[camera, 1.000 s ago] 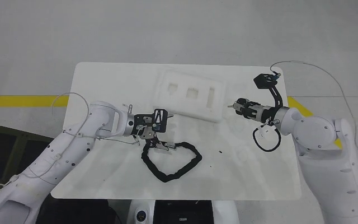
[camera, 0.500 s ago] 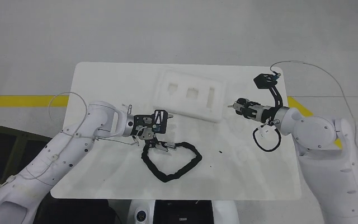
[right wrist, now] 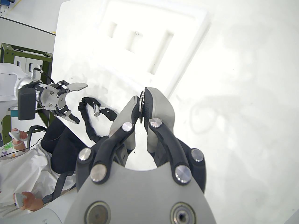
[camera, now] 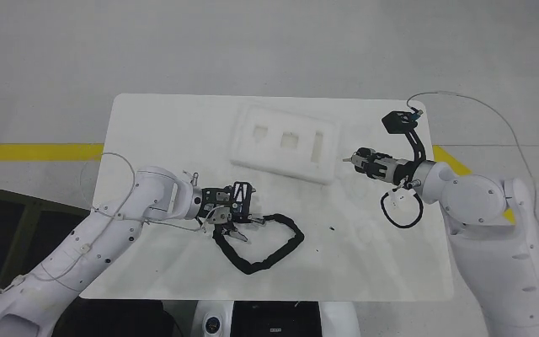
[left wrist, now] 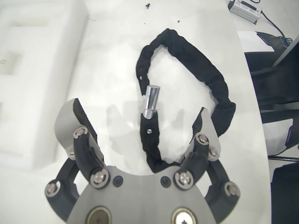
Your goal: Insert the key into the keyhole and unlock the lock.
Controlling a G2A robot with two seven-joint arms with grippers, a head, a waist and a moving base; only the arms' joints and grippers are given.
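Toward 6 o'clock on the table (camera: 379,253), the limp sleeved chain lock (camera: 268,246) lay looped, its rigid, probably slick chrome cylinder (left wrist: 150,101), the likeliest hold, just ahead of the spread fingers of the left gripper (left wrist: 139,109). At 2 o'clock, the right gripper (right wrist: 141,94) pinched the thin, light key (right wrist: 140,106)

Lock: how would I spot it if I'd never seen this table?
On the white table, a black chain lies looped near the white foam tray. The lock is the short cylinder at one chain end, shiny silver against the black sleeve.
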